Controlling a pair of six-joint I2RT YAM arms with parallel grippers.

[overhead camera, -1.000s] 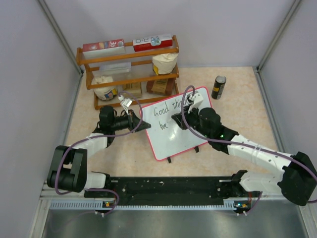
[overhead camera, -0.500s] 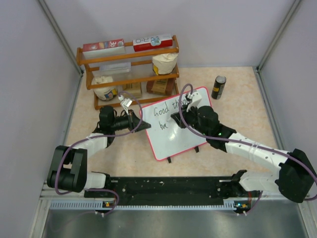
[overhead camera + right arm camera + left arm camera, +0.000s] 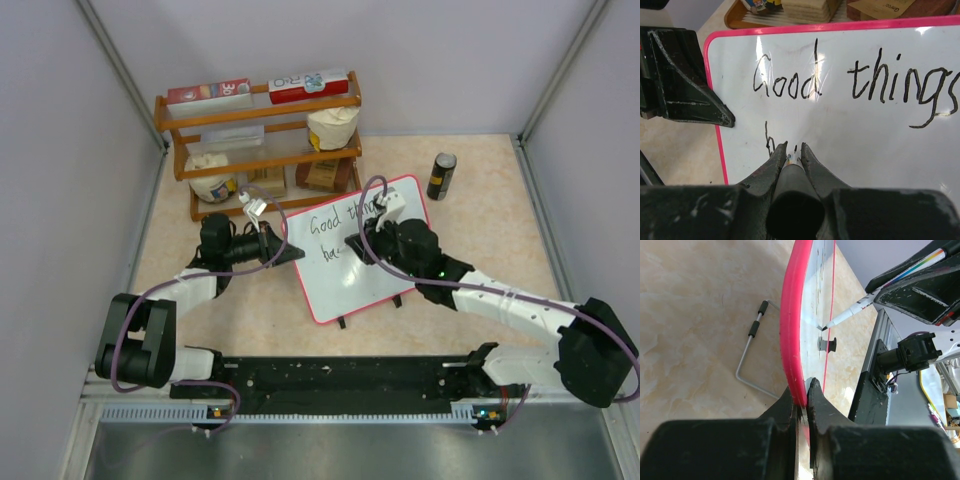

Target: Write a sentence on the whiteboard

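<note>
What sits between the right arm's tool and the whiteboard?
A marker, clamped in the right tool, its tip at the whiteboard; the left wrist view shows it clearest.

The left arm (image 3: 190, 285) lies low. It reaches from its base at the left forward and to the right, with the elbow folded close to the base. Its wrist is turned so that the left gripper (image 3: 290, 251) points sideways to the right. Its two fingers (image 3: 782, 406) are closed on the left edge of the board (image 3: 792, 315), one on each face. The right arm (image 3: 510, 305) stretches from its base at the right, forward and to the left. The right gripper (image 3: 358, 243) hangs in front of the board and points sideways at it. Both its fingers (image 3: 771, 167) press on a marker (image 3: 792, 190), which stands between them.
</note>
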